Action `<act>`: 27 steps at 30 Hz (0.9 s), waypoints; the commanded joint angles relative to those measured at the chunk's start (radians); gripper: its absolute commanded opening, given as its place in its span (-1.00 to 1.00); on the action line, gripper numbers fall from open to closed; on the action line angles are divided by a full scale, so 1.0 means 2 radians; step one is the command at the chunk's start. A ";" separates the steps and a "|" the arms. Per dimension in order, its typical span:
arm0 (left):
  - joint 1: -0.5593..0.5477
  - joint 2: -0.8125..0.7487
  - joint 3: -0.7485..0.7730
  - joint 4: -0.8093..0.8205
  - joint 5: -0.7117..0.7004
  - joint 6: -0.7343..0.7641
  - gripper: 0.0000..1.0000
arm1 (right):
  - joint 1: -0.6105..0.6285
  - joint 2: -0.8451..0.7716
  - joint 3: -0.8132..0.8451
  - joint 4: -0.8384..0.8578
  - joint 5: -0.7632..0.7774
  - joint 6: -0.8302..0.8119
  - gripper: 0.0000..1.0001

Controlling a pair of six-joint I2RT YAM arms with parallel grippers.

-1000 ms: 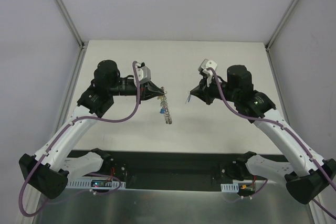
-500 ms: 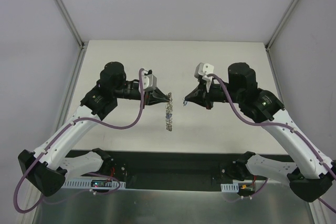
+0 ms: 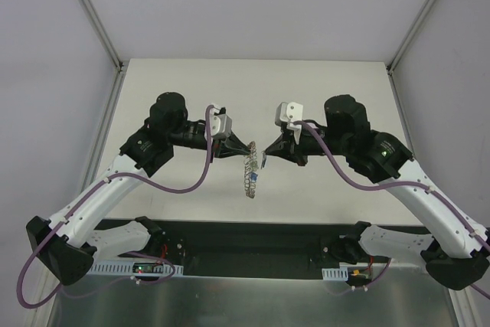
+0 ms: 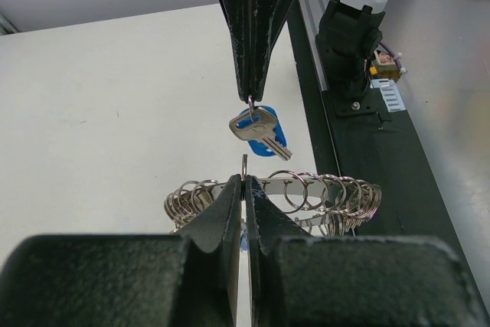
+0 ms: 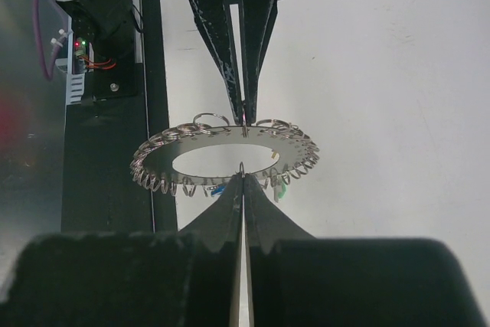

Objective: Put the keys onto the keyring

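The keyring (image 3: 248, 170) is a flat grey disc with a wide hole and several small wire loops round its rim. It hangs above the table. My left gripper (image 3: 246, 147) is shut on one loop of its rim (image 4: 243, 181). My right gripper (image 3: 264, 151) is shut on a small ring carrying a blue-headed key (image 4: 259, 129), which dangles just to the right of the keyring (image 4: 337, 193). In the right wrist view the keyring (image 5: 159, 160) lies between my right gripper (image 5: 242, 176) and the left gripper (image 5: 243, 116). Green (image 5: 277, 191) and blue (image 5: 218, 187) key heads hang under it.
The white table (image 3: 329, 97) has grey enclosure walls at the back and both sides. A black rail (image 3: 253, 246) with the two arm bases and their cables runs along the near edge.
The two grippers have closed in on each other. The left brought the keyring to the right and the right brought the key to the left, so their tips now nearly meet.
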 commanded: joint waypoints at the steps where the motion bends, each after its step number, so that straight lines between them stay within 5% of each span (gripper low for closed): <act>1: -0.008 0.004 0.026 0.026 0.020 0.009 -1.00 | 0.011 0.004 0.028 -0.008 0.024 -0.025 -0.98; 27: -0.017 0.017 0.040 0.027 0.013 0.008 -1.00 | 0.028 0.023 0.054 -0.031 0.046 -0.059 -0.98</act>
